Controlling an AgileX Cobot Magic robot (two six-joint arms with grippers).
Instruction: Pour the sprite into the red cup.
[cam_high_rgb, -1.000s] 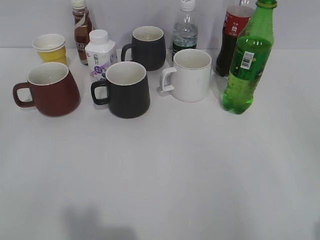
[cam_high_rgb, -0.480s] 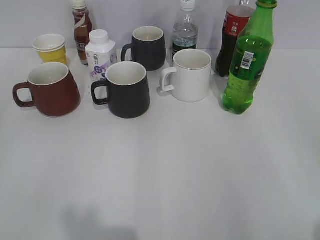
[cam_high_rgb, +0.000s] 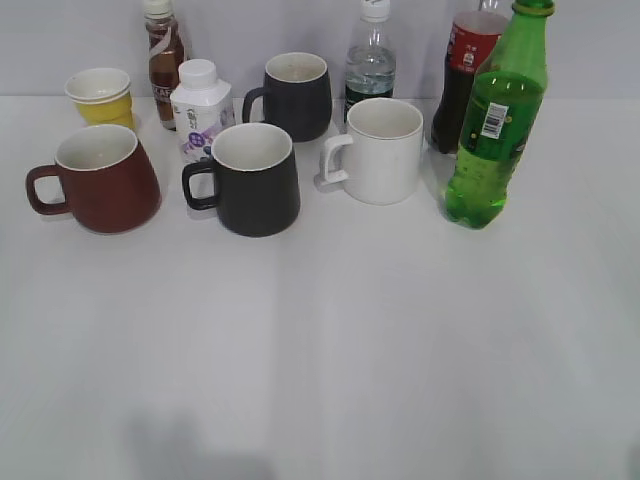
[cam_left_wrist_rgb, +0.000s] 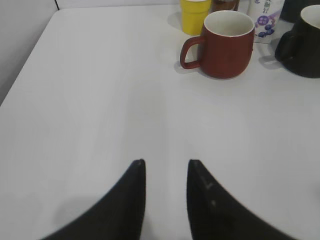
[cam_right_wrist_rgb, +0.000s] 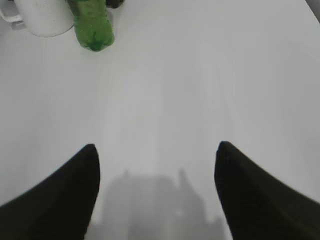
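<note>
Sprite (cam_right_wrist_rgb: 92, 27) stands well ahead of right hand (cam_right_wrist_rgb: 156, 150).

We see a white table (cam_high_rgb: 320, 350) filling the near scene | pale grey wall (cam_high_rgb: 250, 30) at far edge | soft, even light
</note>
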